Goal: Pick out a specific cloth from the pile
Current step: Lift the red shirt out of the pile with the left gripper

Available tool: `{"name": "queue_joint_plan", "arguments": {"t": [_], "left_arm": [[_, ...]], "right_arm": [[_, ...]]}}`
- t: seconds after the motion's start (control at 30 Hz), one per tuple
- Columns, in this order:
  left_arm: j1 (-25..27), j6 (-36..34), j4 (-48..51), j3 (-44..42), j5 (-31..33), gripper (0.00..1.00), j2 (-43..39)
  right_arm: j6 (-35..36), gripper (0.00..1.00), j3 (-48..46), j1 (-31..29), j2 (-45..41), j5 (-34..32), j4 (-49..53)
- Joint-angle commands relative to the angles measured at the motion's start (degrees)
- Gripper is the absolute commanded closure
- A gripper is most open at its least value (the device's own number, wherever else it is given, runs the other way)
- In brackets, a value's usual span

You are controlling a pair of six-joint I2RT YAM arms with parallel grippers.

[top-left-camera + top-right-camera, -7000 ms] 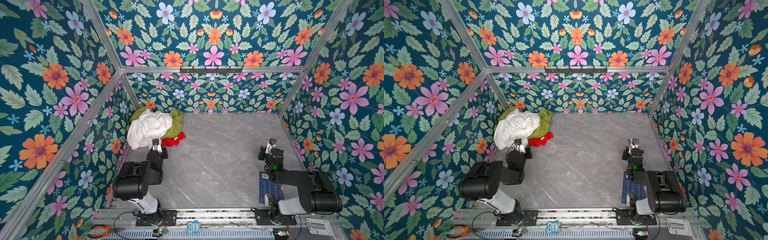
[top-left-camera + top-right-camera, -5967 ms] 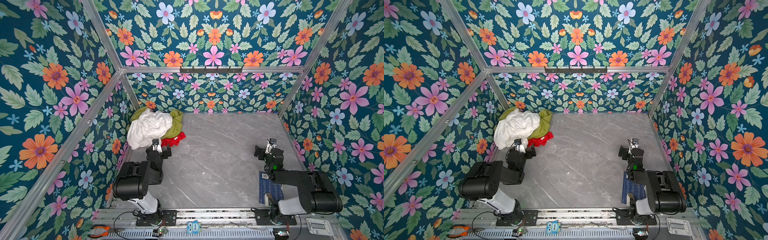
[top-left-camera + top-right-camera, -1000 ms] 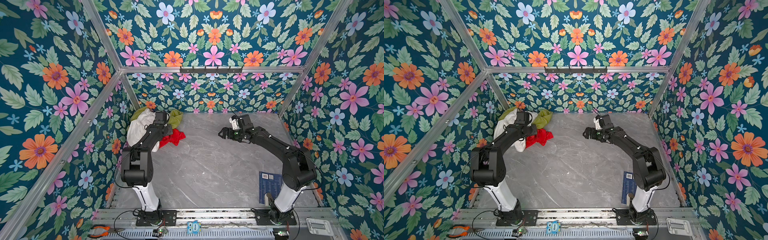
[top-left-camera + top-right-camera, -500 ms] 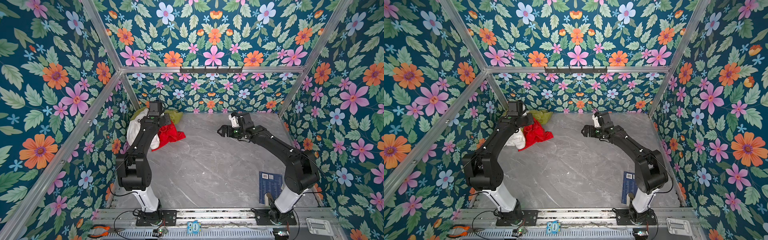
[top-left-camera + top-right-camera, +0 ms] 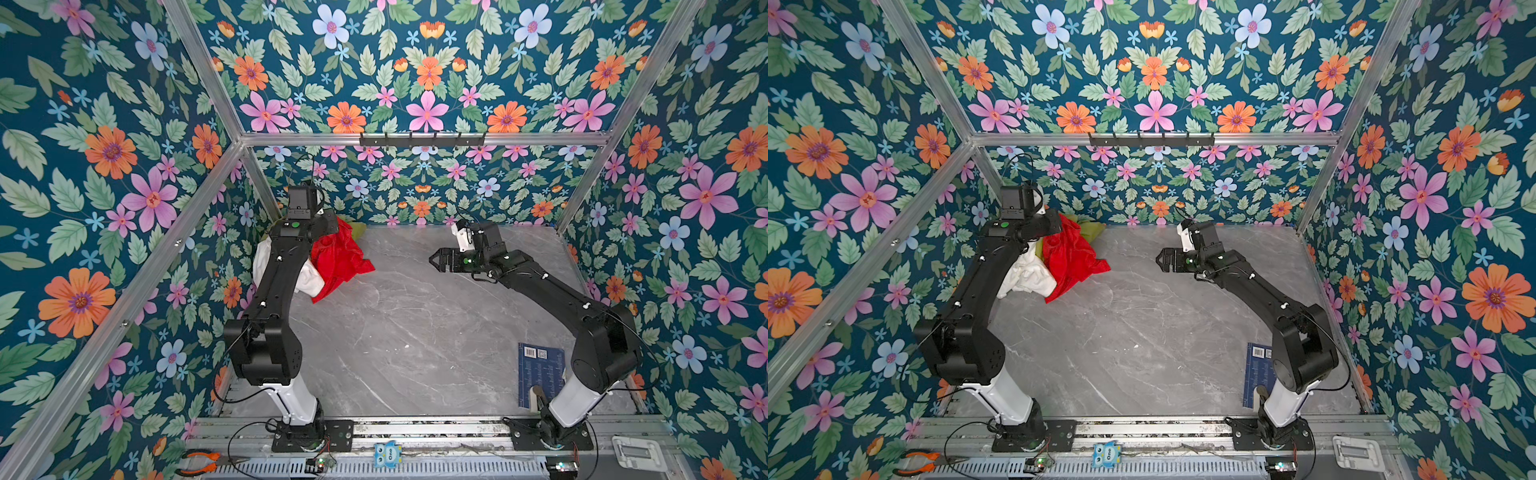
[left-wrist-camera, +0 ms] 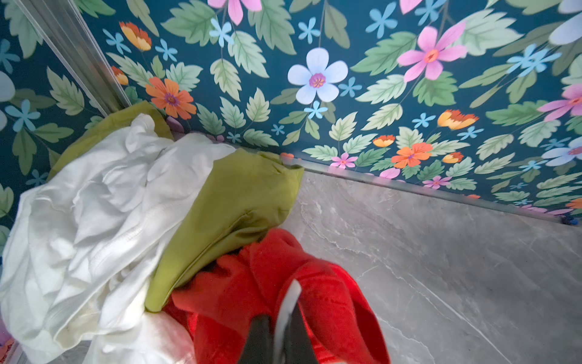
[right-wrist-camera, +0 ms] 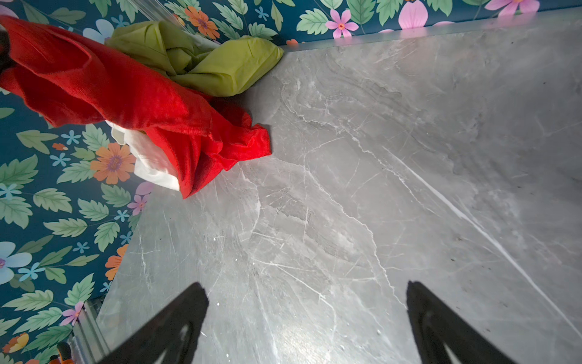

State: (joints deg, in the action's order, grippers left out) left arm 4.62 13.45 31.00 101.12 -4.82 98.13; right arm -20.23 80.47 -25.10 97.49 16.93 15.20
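The left end effector point(image 6: 278, 318) is clamped on the cloth point(image 5: 338, 259), pinching a bunched upper fold of the bright red fabric and holding it raised in the far-left corner. The cloth hangs from that pinch in a long drape. Its lower folds appear to reach the desk point(image 5: 415, 332) just beside the pile point(image 6: 126, 205). In the left wrist view the olive-green fabric point(image 6: 239, 195) overlaps the red where it rises toward the jaws, and the white fabric point(image 6: 88, 201) lies against its left side, so the cloth is lifted but not clear of the heap.

The right end effector point(image 5: 435, 261) hovers over the desk to the right with its jaws spread wide and nothing between them, pointed toward the hanging red.

The step in hand looks like the pull-away. To do it well, the lift should go higher first, until the trailing hem leaves the desk, then travel right and toward the near side, away from the corner. A slow draw matters: the thin red fabric could drag the white or green pieces along with it. If either rides up, the open right end effector could take the free red corner or hold the pile down.
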Motion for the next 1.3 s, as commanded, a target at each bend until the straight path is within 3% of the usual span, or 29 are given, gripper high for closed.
{"name": "queue_joint_plan", "arguments": {"t": [0.0, 0.87, 1.1, 1.27], "left_arm": [[-0.14, 0.25, -1.05, 1.93, -1.49, 1.0, -0.9], [-0.14, 7.79, -1.83, 8.3, -19.03, 1.0, -4.45], [-0.14, 9.38, -5.21, 5.98, -28.86, 1.0, -6.35], [0.03, 10.77, -13.42, -0.63, -37.72, 1.0, -9.64]], "right_arm": [[0.88, 0.01, 0.95, -0.21, -0.08, 0.12, -0.04], [3.21, 0.01, -2.25, -1.48, -5.37, 4.44, -5.95], [7.15, 0.01, -7.24, -1.64, -9.14, 7.32, -12.02], [13.48, 0.01, -17.75, -1.66, -14.44, 11.64, -27.83]]}}
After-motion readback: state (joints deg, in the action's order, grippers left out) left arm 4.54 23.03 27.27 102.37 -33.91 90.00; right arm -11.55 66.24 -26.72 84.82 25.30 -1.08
